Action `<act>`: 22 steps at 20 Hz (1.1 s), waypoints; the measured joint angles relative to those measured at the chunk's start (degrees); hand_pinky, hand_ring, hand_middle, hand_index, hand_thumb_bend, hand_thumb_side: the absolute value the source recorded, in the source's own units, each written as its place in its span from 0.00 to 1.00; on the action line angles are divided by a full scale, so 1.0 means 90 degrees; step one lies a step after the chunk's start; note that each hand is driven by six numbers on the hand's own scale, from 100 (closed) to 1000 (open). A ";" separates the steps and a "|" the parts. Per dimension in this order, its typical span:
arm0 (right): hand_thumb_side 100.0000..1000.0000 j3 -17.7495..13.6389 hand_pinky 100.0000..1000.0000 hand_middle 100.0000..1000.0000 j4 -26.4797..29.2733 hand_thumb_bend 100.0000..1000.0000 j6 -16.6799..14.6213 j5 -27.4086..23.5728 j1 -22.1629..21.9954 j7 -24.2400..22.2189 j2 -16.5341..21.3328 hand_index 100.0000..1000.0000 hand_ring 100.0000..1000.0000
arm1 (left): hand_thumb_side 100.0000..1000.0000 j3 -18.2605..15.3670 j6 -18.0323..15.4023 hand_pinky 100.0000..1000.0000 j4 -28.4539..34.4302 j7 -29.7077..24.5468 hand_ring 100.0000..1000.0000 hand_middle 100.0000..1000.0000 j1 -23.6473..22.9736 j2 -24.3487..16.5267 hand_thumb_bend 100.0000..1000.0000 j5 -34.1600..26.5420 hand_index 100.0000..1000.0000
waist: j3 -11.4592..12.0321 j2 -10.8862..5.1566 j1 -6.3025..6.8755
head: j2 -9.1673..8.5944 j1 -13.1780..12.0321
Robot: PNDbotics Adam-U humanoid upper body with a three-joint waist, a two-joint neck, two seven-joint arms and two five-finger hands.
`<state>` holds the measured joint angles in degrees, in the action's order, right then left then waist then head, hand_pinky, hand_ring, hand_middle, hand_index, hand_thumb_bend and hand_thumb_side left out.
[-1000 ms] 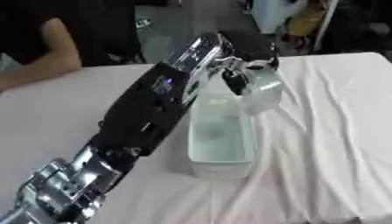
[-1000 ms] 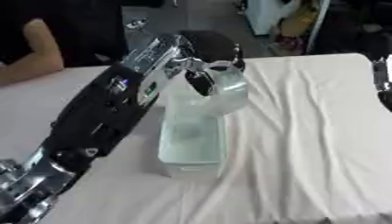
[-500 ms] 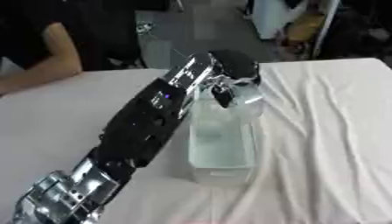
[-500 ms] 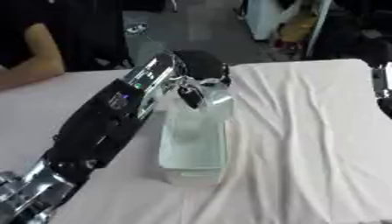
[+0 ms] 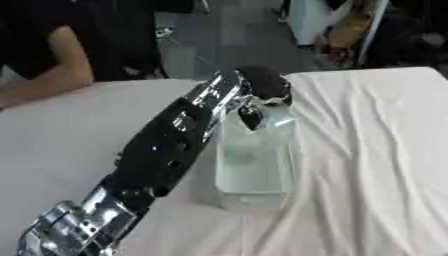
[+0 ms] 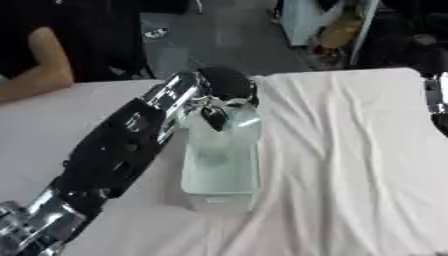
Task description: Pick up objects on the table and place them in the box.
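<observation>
pale clear box [image 5: 255, 172], white tablecloth [image 5: 367, 150], black hand [image 5: 260, 85]

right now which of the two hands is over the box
The left hand, on the arm coming in from the lower left, hangs over the far end of the clear box. The right hand only shows at the right edge, well away.

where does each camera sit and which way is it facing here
Left eye view: in the robot's head, looking down at the white cloth-covered table; the black and silver left arm reaches in from lower left, its left hand over the far end of the clear plastic rectangular box.
Right eye view: same head, slightly to the right, same downward look; it also catches part of the right hand at the right edge.
Shared: table, box, left arm and hand.
</observation>
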<state>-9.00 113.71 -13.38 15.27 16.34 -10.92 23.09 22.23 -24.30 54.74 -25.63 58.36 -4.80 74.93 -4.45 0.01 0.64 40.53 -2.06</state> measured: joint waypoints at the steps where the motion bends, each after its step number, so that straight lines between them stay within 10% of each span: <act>1: 0.64 0.0000 0.67 0.98 0.0000 0.00 0.0000 0.0000 0.0016 0.0000 0.0000 1.00 0.88 | 0.19 0.0002 -0.0020 0.00 -0.0013 0.0022 0.00 0.02 -0.0017 0.0000 0.00 0.0055 0.11 | 0.0000 0.0001 0.0000 | 0.0000 0.0000; 2: 0.64 0.0000 0.67 0.98 0.0000 0.00 0.0000 0.0000 0.0023 -0.0001 0.0000 1.00 0.88 | 0.00 0.0003 -0.0041 0.28 -0.0030 0.0042 0.34 0.39 -0.0037 0.0000 0.00 0.0131 0.45 | 0.0000 0.0001 0.0000 | 0.0000 0.0000; 3: 0.64 0.0000 0.67 0.98 0.0000 0.00 0.0000 0.0000 0.0023 -0.0001 0.0000 1.00 0.88 | 0.00 0.0008 -0.0060 0.28 -0.0058 0.0031 0.34 0.39 -0.0051 0.0000 0.00 0.0238 0.45 | 0.0000 0.0001 0.0000 | 0.0000 0.0000; 4: 0.64 0.0000 0.67 0.98 0.0000 0.00 0.0000 0.0000 0.0023 -0.0001 0.0000 1.00 0.88 | 0.21 0.0013 -0.0083 0.69 -0.0091 -0.0010 0.70 0.69 -0.0076 -0.0001 0.36 0.0368 0.73 | 0.0000 0.0001 0.0000 | 0.0000 0.0000; 5: 0.64 0.0000 0.67 0.98 0.0000 0.00 0.0000 0.0000 0.0023 -0.0001 0.0000 1.00 0.88 | 0.19 0.0020 -0.0118 0.66 -0.0128 -0.0066 0.67 0.67 -0.0109 -0.0001 0.33 0.0494 0.71 | 0.0000 0.0002 -0.0001 | 0.0000 0.0000; 6: 0.64 0.0000 0.67 0.98 0.0000 0.00 0.0000 0.0000 0.0023 -0.0001 0.0000 1.00 0.88 | 0.53 0.0019 -0.0160 0.87 -0.0155 -0.0122 0.84 0.82 -0.0138 -0.0001 0.64 0.0602 0.85 | 0.0000 0.0002 -0.0001 | 0.0000 0.0000; 10: 0.64 0.0000 0.67 0.98 0.0000 0.00 0.0000 0.0000 0.0023 -0.0001 0.0000 1.00 0.88 | 0.86 0.0012 -0.0314 0.98 -0.0209 -0.0237 0.92 0.90 -0.0195 -0.0001 0.93 0.0884 0.92 | 0.0001 0.0004 -0.0002 | 0.0000 0.0000; 22: 0.64 0.0000 0.67 0.98 0.0000 0.00 0.0000 0.0000 0.0023 -0.0001 0.0000 1.00 0.88 | 0.93 -0.0040 -0.0402 1.00 -0.0269 -0.0163 0.94 0.91 -0.0210 -0.0008 0.96 0.1179 0.93 | 0.0002 0.0004 -0.0003 | 0.0000 0.0000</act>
<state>-9.00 113.71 -13.38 15.27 16.55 -10.93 23.09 21.87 -27.92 52.32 -27.10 56.47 -4.87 85.53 -4.43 0.05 0.62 40.53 -2.06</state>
